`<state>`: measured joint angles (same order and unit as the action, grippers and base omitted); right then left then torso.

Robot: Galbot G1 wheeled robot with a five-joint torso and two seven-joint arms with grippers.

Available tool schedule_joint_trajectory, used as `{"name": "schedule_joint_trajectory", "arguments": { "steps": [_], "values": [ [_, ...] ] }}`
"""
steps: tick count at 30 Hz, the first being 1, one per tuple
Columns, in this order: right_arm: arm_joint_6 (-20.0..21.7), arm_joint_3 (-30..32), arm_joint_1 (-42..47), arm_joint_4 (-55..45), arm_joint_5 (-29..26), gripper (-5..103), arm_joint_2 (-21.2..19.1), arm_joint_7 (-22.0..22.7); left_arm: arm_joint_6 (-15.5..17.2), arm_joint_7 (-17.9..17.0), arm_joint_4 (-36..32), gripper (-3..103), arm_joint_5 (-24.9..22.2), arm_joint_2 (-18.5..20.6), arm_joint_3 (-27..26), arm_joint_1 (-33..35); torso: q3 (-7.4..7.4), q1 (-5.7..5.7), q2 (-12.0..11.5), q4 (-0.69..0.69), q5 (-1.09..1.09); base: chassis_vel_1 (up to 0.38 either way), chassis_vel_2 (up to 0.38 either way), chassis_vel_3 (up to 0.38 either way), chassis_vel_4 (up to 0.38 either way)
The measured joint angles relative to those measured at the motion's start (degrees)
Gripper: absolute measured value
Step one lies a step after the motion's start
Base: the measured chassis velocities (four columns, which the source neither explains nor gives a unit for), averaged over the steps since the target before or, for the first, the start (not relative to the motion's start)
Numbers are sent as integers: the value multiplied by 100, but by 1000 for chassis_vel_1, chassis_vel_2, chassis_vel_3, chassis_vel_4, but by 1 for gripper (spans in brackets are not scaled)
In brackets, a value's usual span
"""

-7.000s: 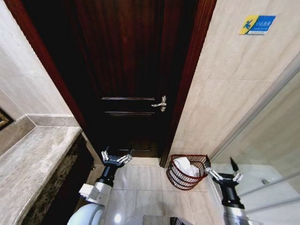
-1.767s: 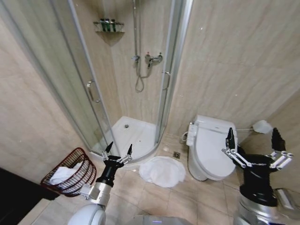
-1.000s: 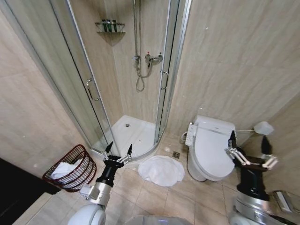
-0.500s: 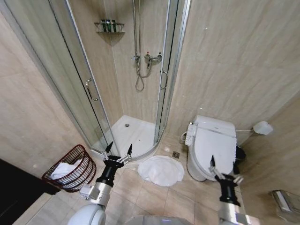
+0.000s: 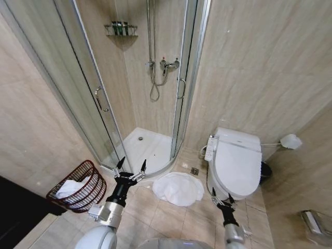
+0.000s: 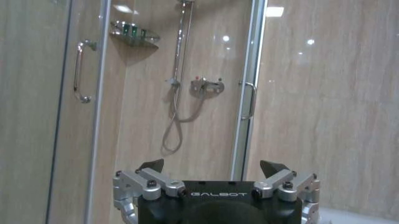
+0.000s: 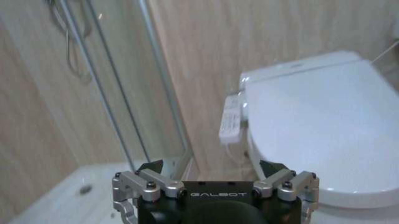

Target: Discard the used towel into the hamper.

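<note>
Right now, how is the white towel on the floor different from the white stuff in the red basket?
The towel on the floor lies spread out in a round heap on the tiles, between the shower and the toilet. The white cloth in the hamper is bunched up small and sits inside the wire rings. The floor towel looks bigger. Both are white, and neither is touched by a gripper.

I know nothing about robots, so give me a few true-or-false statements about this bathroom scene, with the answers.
1. The white towel lies on the floor tiles between the shower and the toilet. True.
2. The right gripper is holding the towel. False: it is open and empty, beside the towel.
3. The hamper is empty. False: white cloth already lies inside it.
4. The left gripper is open and holds nothing. True.
5. The toilet lid is up. False: it is closed.
</note>
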<state>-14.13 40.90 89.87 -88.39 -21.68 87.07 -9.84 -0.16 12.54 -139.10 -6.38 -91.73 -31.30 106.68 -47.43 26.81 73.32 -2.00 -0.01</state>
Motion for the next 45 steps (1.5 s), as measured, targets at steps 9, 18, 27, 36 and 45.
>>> {"name": "schedule_joint_trajectory", "arguments": {
  "steps": [9, 18, 27, 36, 45],
  "values": [
    [225, -391, -639, 764, 507, 100, -63, 274, 0, 0, 0, 100, 0, 0, 0, 0, 189, -159, -348, 0, 1, 0, 0, 0, 0],
    [-65, -686, -996, 1494, 342, 100, -222, 172, 0, 0, 0, 100, 0, 0, 0, 0, 344, -296, -641, 1, 1, 0, 0, 0, 0],
    [-677, -864, -1244, 2116, -92, 100, -448, 93, 0, 0, 0, 100, 0, 0, 0, 0, 486, -408, -894, 1, 1, 0, 0, 0, 0],
    [-801, -1012, -1256, 2300, -292, 100, -525, -301, 0, 0, 0, 100, 0, 0, 0, 0, 648, -539, -1185, 0, 1, 0, 0, 0, 0],
    [-923, -971, -1254, 2526, -342, 100, -537, -558, 0, 0, 0, 100, 0, 0, 0, 0, 787, -653, -1438, 0, 0, -21, 48, 44, -11]
  ]
}}
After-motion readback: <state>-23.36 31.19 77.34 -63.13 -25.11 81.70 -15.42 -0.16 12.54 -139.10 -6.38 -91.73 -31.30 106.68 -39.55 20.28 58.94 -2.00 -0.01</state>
